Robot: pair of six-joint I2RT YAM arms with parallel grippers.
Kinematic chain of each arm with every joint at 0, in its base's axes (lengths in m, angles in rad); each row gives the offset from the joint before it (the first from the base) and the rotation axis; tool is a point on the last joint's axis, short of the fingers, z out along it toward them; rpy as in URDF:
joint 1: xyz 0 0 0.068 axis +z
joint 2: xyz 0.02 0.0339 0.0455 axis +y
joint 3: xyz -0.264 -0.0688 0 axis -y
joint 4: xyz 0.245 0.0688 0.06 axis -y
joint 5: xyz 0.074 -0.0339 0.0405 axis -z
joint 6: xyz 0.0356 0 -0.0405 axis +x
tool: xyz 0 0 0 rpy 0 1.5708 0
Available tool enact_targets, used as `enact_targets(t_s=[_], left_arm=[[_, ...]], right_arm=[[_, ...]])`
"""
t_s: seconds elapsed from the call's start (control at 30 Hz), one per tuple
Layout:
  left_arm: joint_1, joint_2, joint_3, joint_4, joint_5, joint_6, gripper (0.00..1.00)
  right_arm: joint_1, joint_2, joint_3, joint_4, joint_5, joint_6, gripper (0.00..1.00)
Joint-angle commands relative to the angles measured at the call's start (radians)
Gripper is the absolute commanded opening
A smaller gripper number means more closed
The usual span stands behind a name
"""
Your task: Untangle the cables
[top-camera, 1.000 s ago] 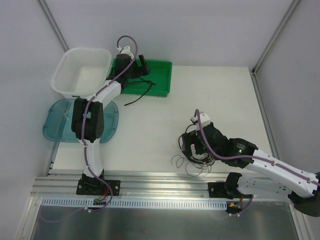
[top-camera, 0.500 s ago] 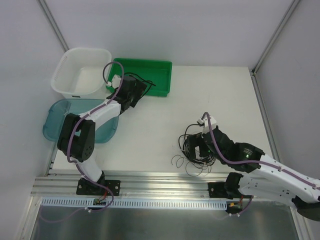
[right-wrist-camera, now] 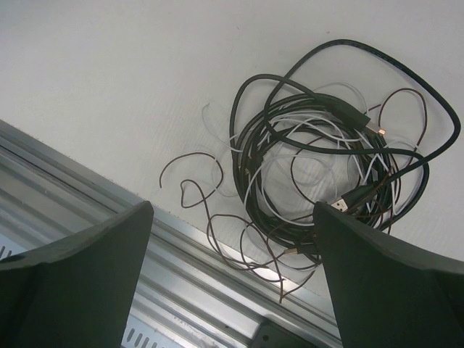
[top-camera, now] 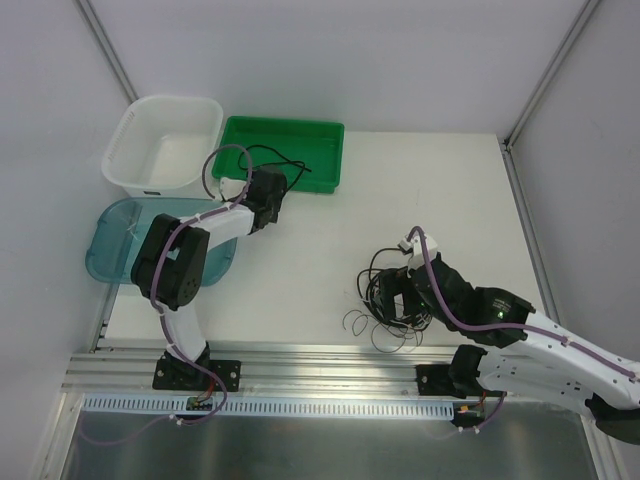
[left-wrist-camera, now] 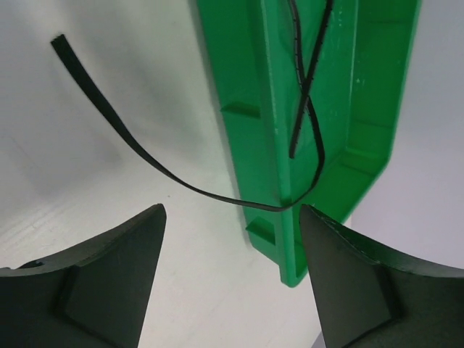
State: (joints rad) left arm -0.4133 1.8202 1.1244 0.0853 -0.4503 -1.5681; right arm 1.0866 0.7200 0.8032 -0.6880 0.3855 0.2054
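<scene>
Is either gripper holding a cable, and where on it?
Nothing: left gripper and right gripper are open and empty; the tangle lies under the right.

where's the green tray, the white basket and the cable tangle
green tray [top-camera: 322, 155], top view, bare floor near its right end
white basket [top-camera: 168, 100], top view, far rim
cable tangle [right-wrist-camera: 319, 147], right wrist view, black cords in the coil

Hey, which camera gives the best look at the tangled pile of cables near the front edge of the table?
Right wrist: the tangled pile fills the view, black, white and thin brown strands distinct. Top external shows the pile small, partly under the right arm. Left wrist misses it.
</scene>
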Motion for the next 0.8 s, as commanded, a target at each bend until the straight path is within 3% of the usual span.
enact_targets(t_s=[0.0, 0.5, 0.7, 0.77], left_arm=[[-0.012, 0.027, -0.012, 0.014, -0.073, -0.072, 0.74], [-0.012, 0.134, 0.057, 0.014, -0.088, -0.058, 0.39], [-0.012, 0.134, 0.074, 0.014, -0.103, -0.021, 0.14], [-0.010, 0.131, 0.075, 0.014, -0.093, -0.009, 0.00]], right_arm=[[-0.004, -0.007, -0.006, -0.008, 0.026, -0.020, 0.97], [-0.002, 0.015, -0.009, -0.008, 0.023, -0.020, 0.97], [-0.004, 0.009, -0.012, -0.010, 0.023, -0.018, 0.97], [-0.002, 0.007, -0.012, -0.011, 0.023, -0.018, 0.97]])
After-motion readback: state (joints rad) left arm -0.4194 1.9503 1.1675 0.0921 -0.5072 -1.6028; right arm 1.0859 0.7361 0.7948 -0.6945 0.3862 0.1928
